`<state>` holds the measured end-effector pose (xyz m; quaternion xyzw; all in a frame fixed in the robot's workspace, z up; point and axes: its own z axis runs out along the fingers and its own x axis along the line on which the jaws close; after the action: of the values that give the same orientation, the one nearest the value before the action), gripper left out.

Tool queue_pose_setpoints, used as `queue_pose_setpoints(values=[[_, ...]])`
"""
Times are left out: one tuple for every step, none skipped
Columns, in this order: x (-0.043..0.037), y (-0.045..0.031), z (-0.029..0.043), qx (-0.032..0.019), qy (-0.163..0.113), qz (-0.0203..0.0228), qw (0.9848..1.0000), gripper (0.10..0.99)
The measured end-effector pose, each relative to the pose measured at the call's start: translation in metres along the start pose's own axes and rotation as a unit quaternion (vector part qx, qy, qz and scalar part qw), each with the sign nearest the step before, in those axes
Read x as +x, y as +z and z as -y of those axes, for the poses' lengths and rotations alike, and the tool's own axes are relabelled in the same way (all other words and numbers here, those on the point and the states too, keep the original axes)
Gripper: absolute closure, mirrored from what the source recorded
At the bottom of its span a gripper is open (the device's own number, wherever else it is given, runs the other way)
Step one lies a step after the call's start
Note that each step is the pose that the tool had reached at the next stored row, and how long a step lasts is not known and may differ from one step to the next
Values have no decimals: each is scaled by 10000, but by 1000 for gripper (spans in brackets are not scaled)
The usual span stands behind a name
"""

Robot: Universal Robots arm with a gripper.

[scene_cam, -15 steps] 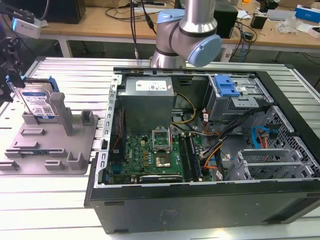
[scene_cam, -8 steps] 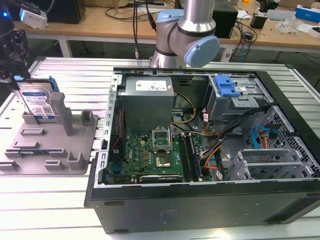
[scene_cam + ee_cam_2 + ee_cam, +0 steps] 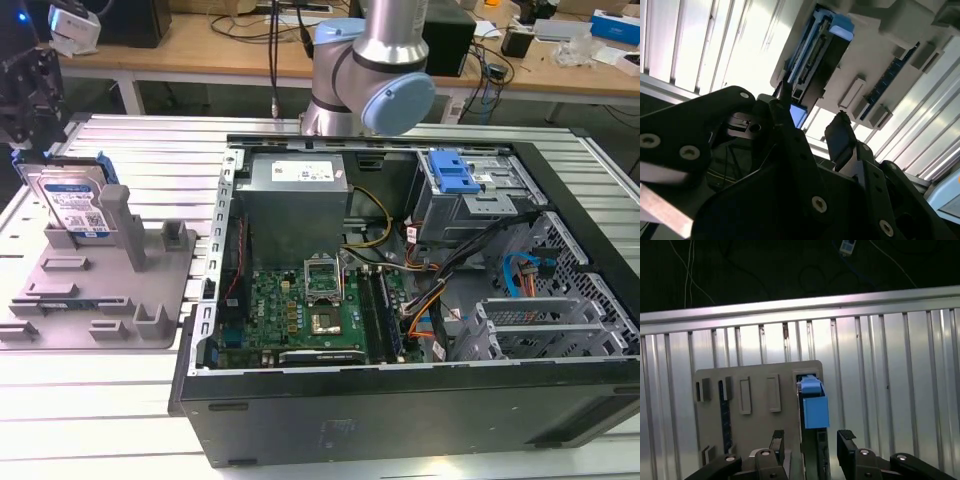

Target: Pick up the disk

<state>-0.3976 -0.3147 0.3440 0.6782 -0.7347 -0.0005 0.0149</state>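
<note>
We see the disk (image 3: 70, 205) standing on edge in the grey fixture (image 3: 110, 300), at the fixture's far end in the exterior view. Its white-and-blue label faces the camera, and its blue side rails show along the edges. A grey upright post (image 3: 115, 215) rises just beside it, toward the exterior view's right. In the first wrist view we look down on the disk's thin top edge, with a blue rail end standing out from it.

The tool (image 3: 811, 442) hangs above the disk and holds nothing. Its dark fingers (image 3: 778, 440) are spread wide — wider than the disk is thick — with one on each side of the disk's line. We see a gap between each finger and the metal, so neither touches it.

The fixture lies flat on the slatted aluminium table (image 3: 130, 140), at the exterior view's left. Beside it, toward the exterior view's right, sits an open computer case (image 3: 400, 400) — its green motherboard (image 3: 300, 310) lies exposed, and a blue-latched drive cage (image 3: 455, 180) sits in the far corner. The arm's silver-and-blue joint (image 3: 375, 60) stands behind the case.
</note>
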Motion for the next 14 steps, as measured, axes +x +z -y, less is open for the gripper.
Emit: queue_pose_setpoints(values=[[-3, 0, -13, 0, -18, -1, 10000, 545], [-4, 2, -30, 1, -45, -3, 10000, 545], [-4, 3, -42, 1, -68, -4, 10000, 545], [-1, 7, -72, 3, -128, -7, 9999, 545], [0, 9, -82, 3, -150, -8, 9999, 545], [1, 13, -94, 5, -184, -10, 9998, 545], [3, 18, -123, 6, -223, -16, 9998, 545], [4, 21, -138, 6, -237, -18, 9997, 545], [5, 23, -144, 6, -246, -19, 9997, 545], [6, 25, -152, 8, -275, -20, 9996, 545], [6, 26, -155, 8, -306, -21, 9995, 545], [6, 27, -157, 10, -339, -22, 9994, 545], [5, 28, -158, 11, -362, -22, 9993, 545], [6, 31, -158, 16, -413, -24, 9991, 545]])
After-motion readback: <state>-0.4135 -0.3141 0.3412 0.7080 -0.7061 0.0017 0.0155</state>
